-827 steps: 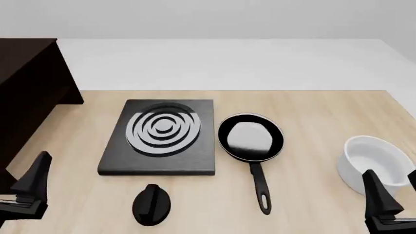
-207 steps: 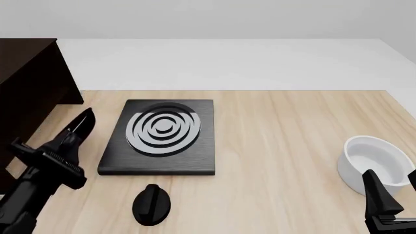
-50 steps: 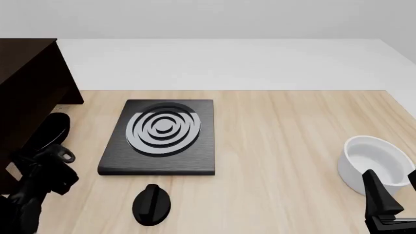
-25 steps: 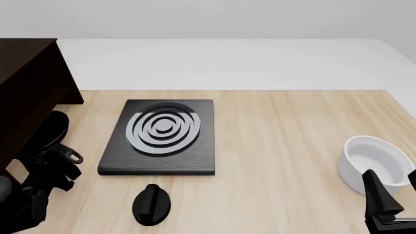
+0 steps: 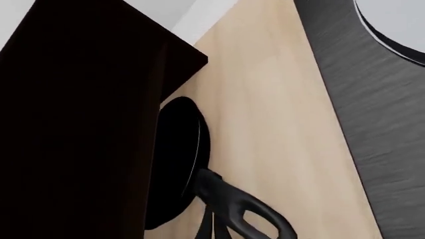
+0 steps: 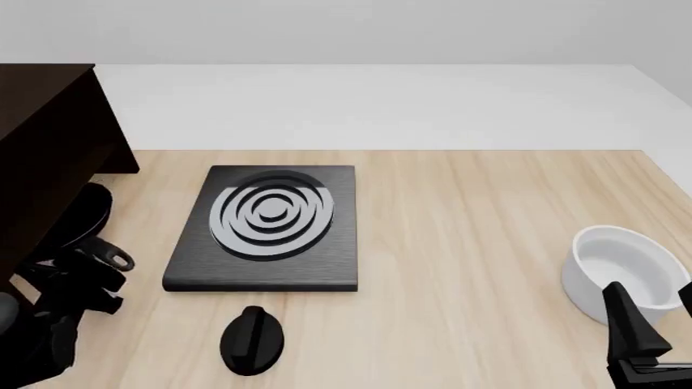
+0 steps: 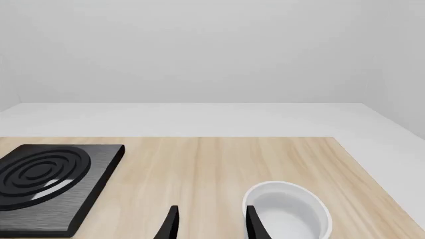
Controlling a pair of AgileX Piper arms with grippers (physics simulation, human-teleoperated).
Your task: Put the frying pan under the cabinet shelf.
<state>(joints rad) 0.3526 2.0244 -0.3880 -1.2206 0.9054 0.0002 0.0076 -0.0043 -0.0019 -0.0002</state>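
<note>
The frying pan [image 6: 92,212] lies at the table's left, its round black body partly beneath the dark brown cabinet shelf [image 6: 44,146]. Its handle points toward me, loop end by my left gripper. In the left wrist view the pan [image 5: 176,164] sits half in the shadow under the cabinet [image 5: 79,124]. My left gripper [image 6: 87,282] has its fingers close together on the handle [image 5: 214,226]. My right gripper [image 6: 649,324] is open and empty at the front right, beside the bowl; it also shows in the right wrist view [image 7: 212,224].
A black square stove plate [image 6: 271,227] with white rings lies right of the pan. A small black knob [image 6: 252,340] lies in front of it. A white bowl [image 6: 621,267] stands at the right edge, just ahead of my right gripper.
The pan has gone from the table's middle to the cabinet's foot. In the last second the handle's loop and my left arm shifted only slightly. The right arm has not moved.
</note>
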